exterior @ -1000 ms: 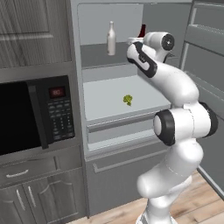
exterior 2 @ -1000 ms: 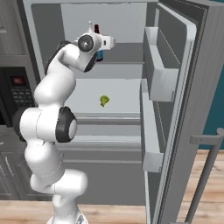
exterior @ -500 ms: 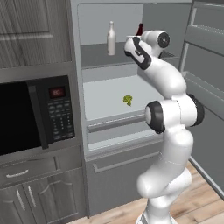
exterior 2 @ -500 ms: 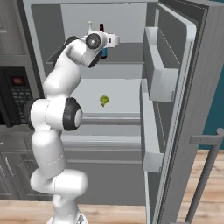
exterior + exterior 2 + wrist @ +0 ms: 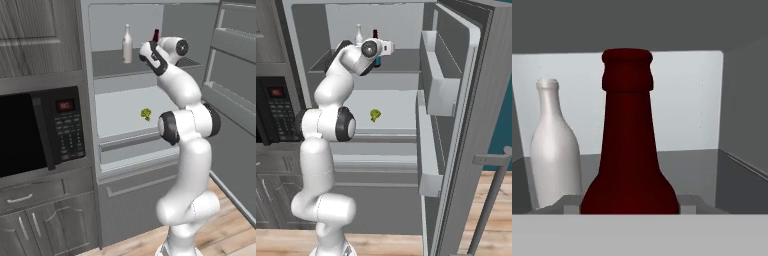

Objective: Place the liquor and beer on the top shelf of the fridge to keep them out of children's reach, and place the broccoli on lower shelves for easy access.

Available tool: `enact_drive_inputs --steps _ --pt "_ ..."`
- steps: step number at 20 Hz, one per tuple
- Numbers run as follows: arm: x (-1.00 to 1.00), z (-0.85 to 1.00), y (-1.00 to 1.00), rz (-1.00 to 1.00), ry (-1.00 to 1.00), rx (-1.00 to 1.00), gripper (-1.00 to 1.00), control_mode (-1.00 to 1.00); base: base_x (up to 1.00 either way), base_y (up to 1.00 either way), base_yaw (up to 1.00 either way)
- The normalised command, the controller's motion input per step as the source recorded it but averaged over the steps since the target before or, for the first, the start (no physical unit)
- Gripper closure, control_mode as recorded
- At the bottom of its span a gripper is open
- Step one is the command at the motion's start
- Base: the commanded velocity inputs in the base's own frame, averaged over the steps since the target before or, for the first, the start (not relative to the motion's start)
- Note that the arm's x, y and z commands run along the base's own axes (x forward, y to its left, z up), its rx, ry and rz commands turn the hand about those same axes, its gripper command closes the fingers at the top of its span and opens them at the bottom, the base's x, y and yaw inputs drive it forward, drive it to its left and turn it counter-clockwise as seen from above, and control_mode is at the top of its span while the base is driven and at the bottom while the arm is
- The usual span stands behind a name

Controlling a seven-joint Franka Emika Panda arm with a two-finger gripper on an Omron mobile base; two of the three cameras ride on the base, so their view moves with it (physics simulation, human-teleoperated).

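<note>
The dark red-brown beer (image 5: 629,150) stands upright between my fingertips (image 5: 571,204), with my gripper (image 5: 629,202) shut on its body over the dark grey top shelf (image 5: 697,167). To its left on that shelf stands the pale liquor (image 5: 554,155). In the left base view the liquor (image 5: 127,44) is on the top shelf (image 5: 110,62), and the beer's neck (image 5: 155,34) shows just above my gripper (image 5: 153,46). In the right base view the beer (image 5: 376,35) is held beside the liquor (image 5: 359,35). The broccoli (image 5: 145,114) lies on the whitish lower shelf (image 5: 120,107).
The fridge (image 5: 85,55) stands open, and its door (image 5: 456,125) with racks (image 5: 438,90) swings out on the right. A black microwave (image 5: 35,130) sits to the left above grey cabinets (image 5: 45,220). Drawers (image 5: 125,150) lie below the lower shelf.
My arm has reached further into the fridge, its elbow rising and straightening, and has carried the beer deeper over the top shelf. The liquor and the broccoli have stayed put.
</note>
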Motion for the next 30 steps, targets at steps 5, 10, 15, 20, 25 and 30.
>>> enact_drive_inputs --steps 5,10,15,20,25,30 --pt "0.5 -0.09 0.0 0.04 0.0 0.0 1.0 -1.0 0.0 0.0 0.0" --pt "0.4 -0.02 0.0 0.03 0.0 -0.03 1.0 -1.0 0.0 0.0 0.0" --pt "0.13 0.0 0.17 0.02 0.0 -0.15 -1.0 -1.0 0.0 0.0 0.0" --pt "-0.1 0.0 0.12 0.0 0.0 -0.22 -1.0 -1.0 0.0 0.0 0.0" --pt "-0.05 0.0 0.0 0.0 0.0 -0.18 -1.0 -1.0 0.0 0.0 0.0" --pt "-0.21 -0.01 -0.05 -0.01 0.06 -0.12 -1.0 -1.0 0.0 0.0 0.0"
